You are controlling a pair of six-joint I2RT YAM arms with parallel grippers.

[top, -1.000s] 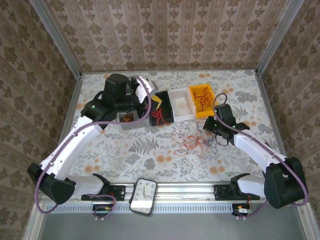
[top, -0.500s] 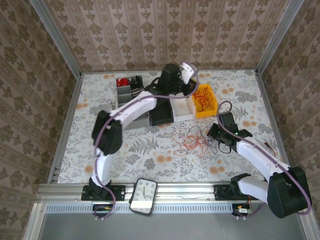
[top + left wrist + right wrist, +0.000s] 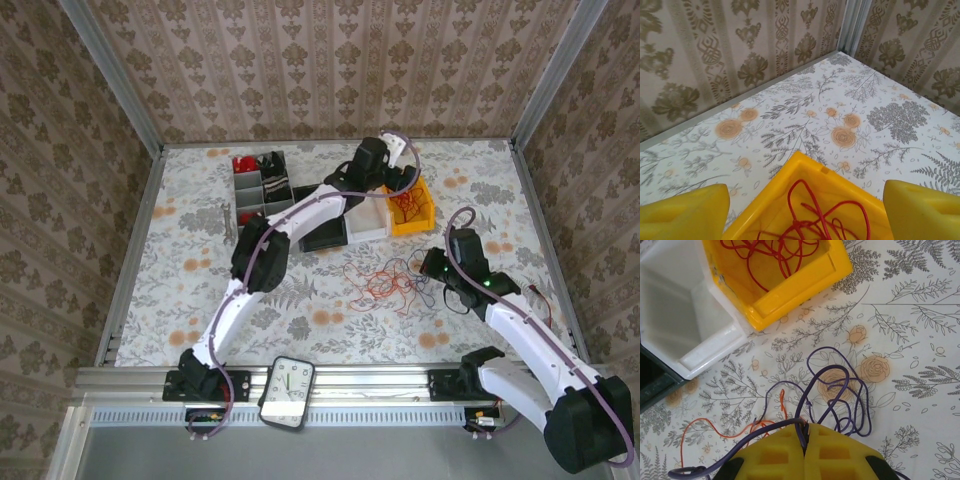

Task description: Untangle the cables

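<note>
Three damask-papered walls (image 3: 330, 60) enclose a floral tabletop (image 3: 180, 280) (cables (image 3: 385, 280) strewn).

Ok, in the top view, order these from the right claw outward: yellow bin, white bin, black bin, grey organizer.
From the right claw:
1. yellow bin, just beyond
2. white bin, leftward
3. black bin, further left
4. grey organizer, far left

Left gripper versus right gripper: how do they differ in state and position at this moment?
1. The left gripper is open and holds nothing; the right gripper is shut on a thin purple cable.
2. The left gripper hangs above the yellow bin near the far wall; the right gripper sits low over the table, beside that bin.

Both have yellow fingers.
</note>
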